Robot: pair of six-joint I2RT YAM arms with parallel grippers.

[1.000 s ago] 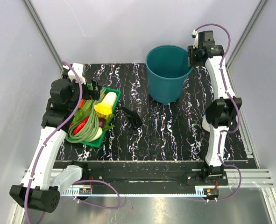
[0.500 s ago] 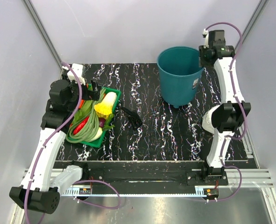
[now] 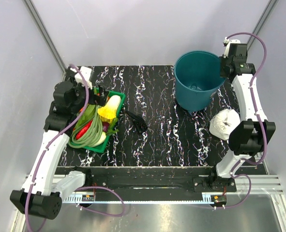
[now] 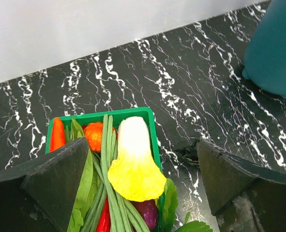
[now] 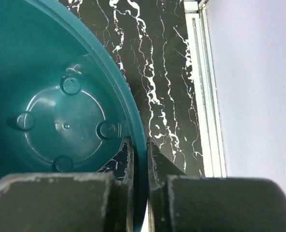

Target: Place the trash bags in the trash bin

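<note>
The teal trash bin (image 3: 197,79) stands at the back right, leaning a little. My right gripper (image 3: 225,67) is shut on its rim; in the right wrist view (image 5: 139,145) one finger is inside and one outside the wall. The bin's inside (image 5: 60,111) is bare. A small black trash bag bundle (image 3: 137,120) lies on the marbled table, just right of the vegetable tray; its edge shows in the left wrist view (image 4: 188,153). My left gripper (image 3: 100,93) is open and empty over the tray. The bucket-sized bag lies beside my right arm.
A shallow green tray (image 3: 121,101) of vegetables sits at the left, with a yellow-white vegetable (image 4: 133,164) on top. A white crumpled object (image 3: 225,123) lies beside the right arm. Grey walls and a metal rail (image 5: 208,96) close the right side.
My right gripper has carried the bin to the right, towards the back right corner. The white crumpled object has come into view. The left arm has barely moved.
</note>
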